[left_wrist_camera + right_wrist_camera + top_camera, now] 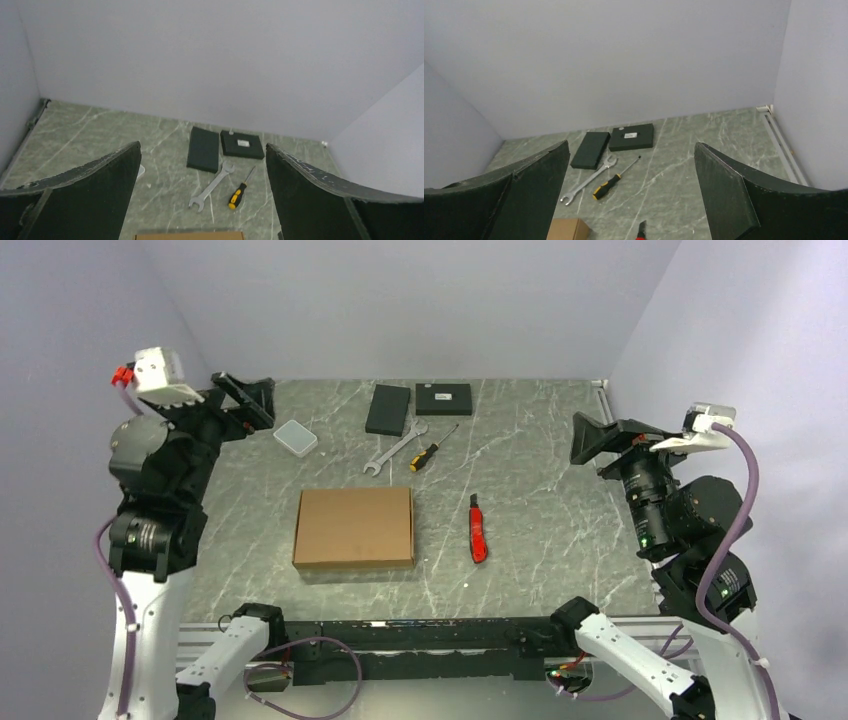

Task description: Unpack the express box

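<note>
The express box (354,527), a flat brown cardboard mailer, lies shut on the table near the front middle. Its far edge shows in the left wrist view (189,235) and a corner in the right wrist view (568,229). My left gripper (245,400) is raised at the far left, open and empty, well away from the box. My right gripper (598,440) is raised at the right, open and empty. In both wrist views the black fingers (85,192) (734,192) stand wide apart with nothing between them.
A red utility knife (478,530) lies right of the box. Behind it lie a silver wrench (394,448), a yellow-and-black screwdriver (432,449), two flat black boxes (389,409) (444,398) and a small white case (295,438). Walls close in the back and sides.
</note>
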`<state>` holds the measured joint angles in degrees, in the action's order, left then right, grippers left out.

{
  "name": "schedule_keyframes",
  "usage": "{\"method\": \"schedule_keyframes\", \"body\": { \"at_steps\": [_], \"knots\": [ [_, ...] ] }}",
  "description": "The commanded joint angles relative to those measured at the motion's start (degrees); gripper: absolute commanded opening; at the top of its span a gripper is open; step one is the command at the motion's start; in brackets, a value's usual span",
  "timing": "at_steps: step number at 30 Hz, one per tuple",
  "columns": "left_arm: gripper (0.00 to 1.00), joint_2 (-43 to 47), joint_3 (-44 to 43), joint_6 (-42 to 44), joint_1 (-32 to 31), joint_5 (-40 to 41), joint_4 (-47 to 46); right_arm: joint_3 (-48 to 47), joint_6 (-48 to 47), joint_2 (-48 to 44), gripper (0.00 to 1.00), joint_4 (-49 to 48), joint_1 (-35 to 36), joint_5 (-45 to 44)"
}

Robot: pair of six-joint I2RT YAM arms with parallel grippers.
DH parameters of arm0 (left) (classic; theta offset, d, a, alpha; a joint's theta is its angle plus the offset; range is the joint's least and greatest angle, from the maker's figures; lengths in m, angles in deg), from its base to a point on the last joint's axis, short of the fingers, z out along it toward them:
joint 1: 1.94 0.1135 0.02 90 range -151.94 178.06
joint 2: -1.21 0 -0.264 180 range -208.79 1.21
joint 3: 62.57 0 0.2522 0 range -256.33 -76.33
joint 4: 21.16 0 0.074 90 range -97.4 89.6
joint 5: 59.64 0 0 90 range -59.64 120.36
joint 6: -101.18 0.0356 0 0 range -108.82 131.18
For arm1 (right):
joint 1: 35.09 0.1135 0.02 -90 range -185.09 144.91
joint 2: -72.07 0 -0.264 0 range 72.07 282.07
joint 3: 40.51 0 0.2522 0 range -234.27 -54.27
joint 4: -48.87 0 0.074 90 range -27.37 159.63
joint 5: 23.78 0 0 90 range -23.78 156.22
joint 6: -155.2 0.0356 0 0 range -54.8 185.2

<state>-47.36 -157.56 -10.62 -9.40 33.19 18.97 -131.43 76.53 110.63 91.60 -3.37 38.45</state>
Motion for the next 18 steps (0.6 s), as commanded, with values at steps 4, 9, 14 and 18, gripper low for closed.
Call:
{"method": "schedule_keyframes", "body": {
  "at_steps": [4,9,14,18],
  "knots": [
    [0.99,-5.7,-2.3,0.6,0.3,-2.3,5.9,-0.9,1.6,3.8,1.00,2.5,0.3,-1.5],
    [0.99,-10.5,-1.7,0.5,0.3,-3.6,10.9,3.5,1.6,6.1,1.00,1.2,0.2,2.0],
    [0.99,-13.6,1.6,-0.1,1.7,-5.5,12.9,10.0,3.5,8.9,1.00,-2.2,0.2,7.1],
    [0.99,-17.6,4.2,-2.5,8.0,-11.8,14.4,14.0,5.5,12.3,1.00,-4.4,0.2,11.5]
  ]
}}
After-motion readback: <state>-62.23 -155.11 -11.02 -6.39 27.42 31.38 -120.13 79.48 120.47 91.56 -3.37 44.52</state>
